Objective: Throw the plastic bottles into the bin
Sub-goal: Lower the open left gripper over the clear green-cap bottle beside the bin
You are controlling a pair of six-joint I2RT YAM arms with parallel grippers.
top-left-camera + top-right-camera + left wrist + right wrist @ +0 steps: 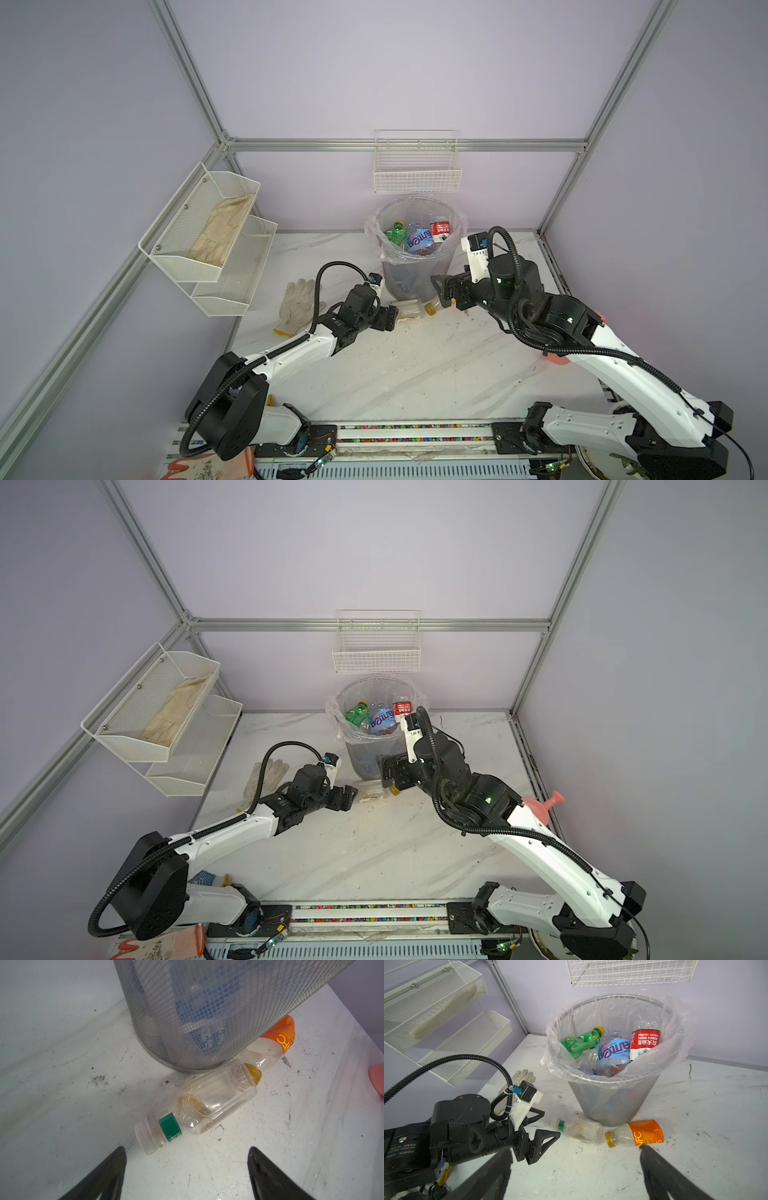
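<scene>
The left end effector (187, 1148), jaws apart and empty, is facing the clear bottle (207, 1103) cap-first. The right end effector (576, 1149) is hanging spread near the orange-labelled bottle (639, 1133). Both bottles are lying on the worktop (695, 1126) at the bin's (612, 1095) six o'clock. Pinching the round cap is risking a slip, or the bottle shoving the bin.

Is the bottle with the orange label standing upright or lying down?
Lying down. The orange-label bottle rests on its side on the table beside the bin.

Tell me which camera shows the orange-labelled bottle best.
Right wrist: the orange-labelled bottle lies almost whole, cap to label, beside the bin. Left wrist shows it partly behind the bin and clear bottle. In both top views only its yellow cap end peeks out.
</scene>
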